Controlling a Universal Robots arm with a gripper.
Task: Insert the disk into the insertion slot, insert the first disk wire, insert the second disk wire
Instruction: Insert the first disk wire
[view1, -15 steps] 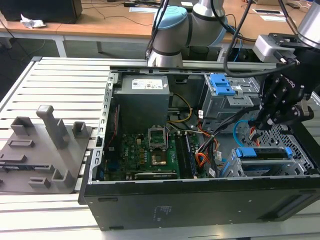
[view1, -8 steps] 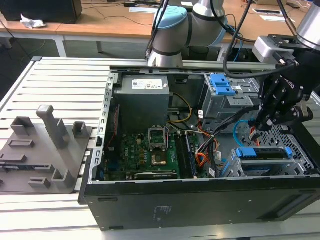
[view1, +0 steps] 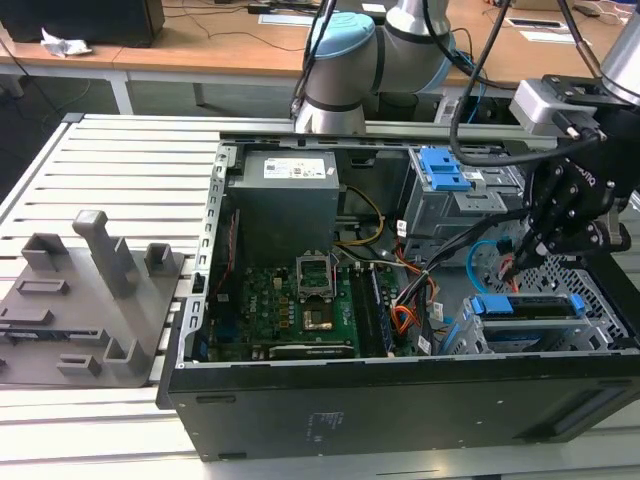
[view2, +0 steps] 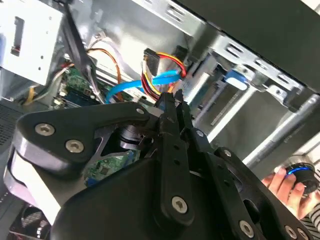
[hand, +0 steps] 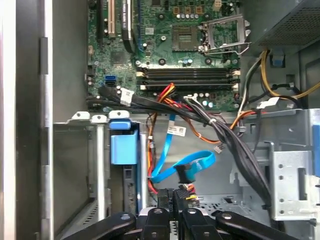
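The disk (view1: 525, 305) in its bright blue carrier sits inside the insertion slot (view1: 600, 300), the perforated grey bay at the exterior view's right. Its blue edge also shows as the disk (hand: 122, 150) and the disk (view2: 235, 80). My gripper (view1: 515, 262) hangs just above and behind that bay. In both wrist views the gripper (hand: 172, 196) (view2: 172, 102) is shut on a disk wire (view2: 157, 70) of red, yellow and black strands with a black plug. A flat blue disk wire (hand: 187, 165) loops loose right beside the fingertips.
The open black case (view1: 400, 400) holds a motherboard (view1: 300, 305), a power supply (view1: 285, 205) and a taller grey cage with a blue latch (view1: 445, 170). Black cable bundles (hand: 225, 135) cross near the bay. A grey fixture (view1: 90, 290) lies outside on the slatted table. A hand (view2: 285, 185) holds a device.
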